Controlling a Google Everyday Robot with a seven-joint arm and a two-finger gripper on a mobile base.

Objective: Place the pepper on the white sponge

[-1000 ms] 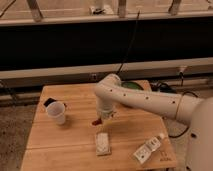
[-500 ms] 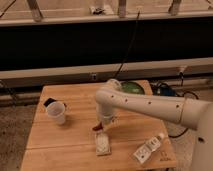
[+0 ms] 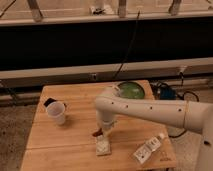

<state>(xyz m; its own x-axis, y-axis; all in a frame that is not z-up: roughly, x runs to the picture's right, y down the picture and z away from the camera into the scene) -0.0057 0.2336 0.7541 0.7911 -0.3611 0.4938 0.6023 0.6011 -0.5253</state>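
My gripper [image 3: 103,131] hangs low over the wooden table [image 3: 75,150], just above the far end of the white sponge [image 3: 103,146]. It is shut on the pepper [image 3: 96,133], a small dark red piece that sticks out to the left of the fingertips. The pepper sits a little above and to the left of the sponge's far edge. The sponge lies flat near the table's front edge, partly covered by the gripper. My white arm [image 3: 150,110] reaches in from the right.
A green bowl [image 3: 130,90] stands at the back right of the table. A white cup [image 3: 57,112] and a dark flat object [image 3: 49,102] are at the left. A clear bottle with a white label [image 3: 148,148] lies at the front right.
My gripper has moved level towards the sponge with the pepper in it, and the arm has moved with it. The other objects have not moved.
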